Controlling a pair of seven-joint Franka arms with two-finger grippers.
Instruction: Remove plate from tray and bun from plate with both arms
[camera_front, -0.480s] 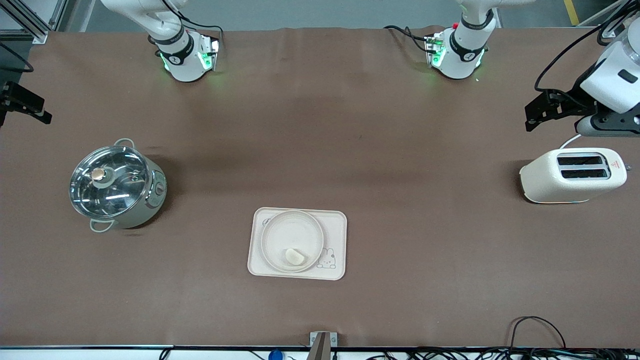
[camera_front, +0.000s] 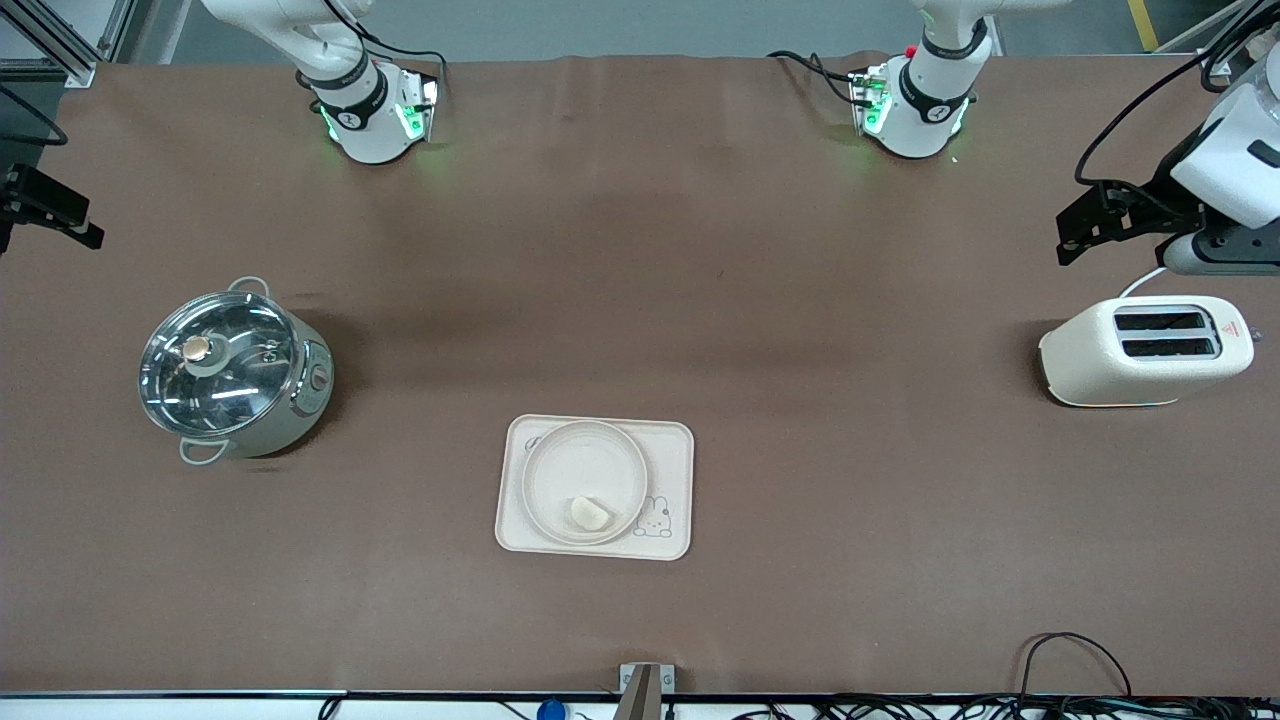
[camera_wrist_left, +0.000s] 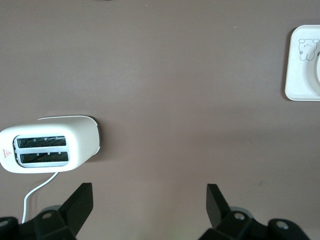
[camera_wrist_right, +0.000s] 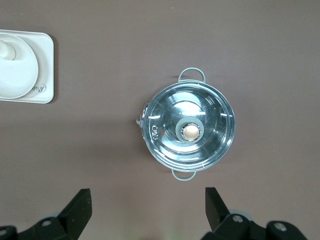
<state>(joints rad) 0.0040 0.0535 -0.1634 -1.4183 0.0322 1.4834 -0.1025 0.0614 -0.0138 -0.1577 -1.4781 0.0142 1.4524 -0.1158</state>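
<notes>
The round cream plate (camera_front: 580, 465) lies on the rectangular rabbit tray (camera_front: 672, 450) near the table's front edge. The small pale bun (camera_front: 589, 513) rests in the plate by its rim. My left gripper (camera_front: 1066, 236) is open and empty, up over the table beside the white toaster (camera_front: 1145, 350). In the left wrist view its fingers (camera_wrist_left: 81, 202) stand wide apart, with a tray corner (camera_wrist_left: 302, 65) showing. My right gripper (camera_front: 68, 222) is open and empty over the right arm's end, near the pot (camera_front: 232, 372). The right wrist view shows plate (camera_wrist_right: 20, 75), bun (camera_wrist_right: 5, 50) and tray (camera_wrist_right: 46, 60).
A steel pot with a glass lid (camera_wrist_right: 189, 131) stands toward the right arm's end. The toaster (camera_wrist_left: 47, 150) with its white cord stands toward the left arm's end. Cables hang along the front edge (camera_front: 1070, 660).
My left gripper has drawn back a little toward the left arm's end of the table. The right arm, plate and bun have not moved.
</notes>
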